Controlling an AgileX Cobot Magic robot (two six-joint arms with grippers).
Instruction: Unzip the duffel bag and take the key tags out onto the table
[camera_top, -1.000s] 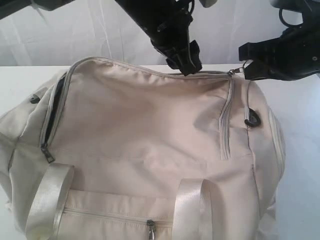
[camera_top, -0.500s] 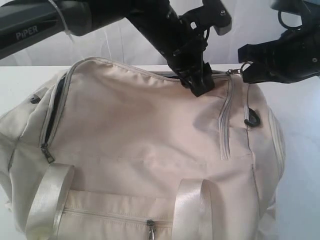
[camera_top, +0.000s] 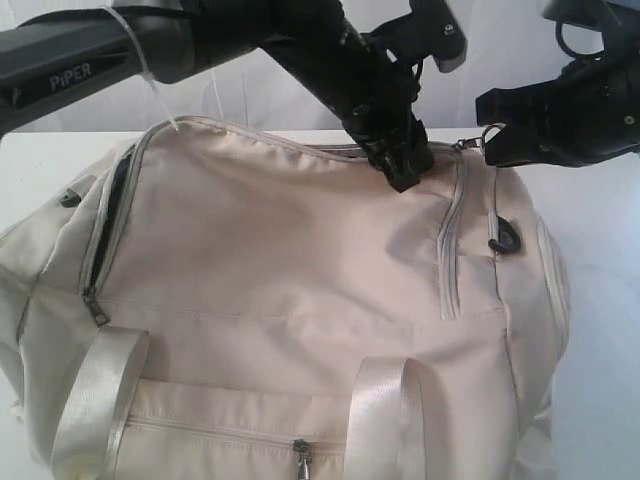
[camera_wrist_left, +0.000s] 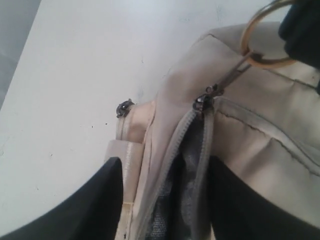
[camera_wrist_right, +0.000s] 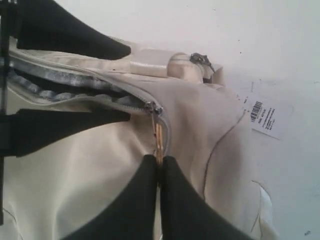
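The cream duffel bag (camera_top: 280, 270) fills the white table (camera_top: 600, 250). Its top zipper is partly unzipped and shows dark grey lining (camera_wrist_left: 187, 190). My left gripper (camera_top: 405, 170) reaches across to that opening. It is open (camera_wrist_left: 165, 167), with one finger on each side of the gap. My right gripper (camera_top: 492, 140) is shut (camera_wrist_right: 159, 161) on the gold ring pull (camera_wrist_left: 265, 35) of the zipper slider (camera_wrist_right: 153, 107) at the bag's right end. The key tags are hidden.
A white barcode label (camera_wrist_right: 264, 116) lies on the table beside the bag's end. Two shiny straps (camera_top: 95, 400) (camera_top: 385, 420) cross the front. A side pocket zipper (camera_top: 105, 235) at the left stands partly open. Another zipper (camera_top: 450, 250) runs down the right.
My left arm has swung down and to the right, and its open fingers now straddle the unzipped gap near the slider. The right gripper has held still on the ring.
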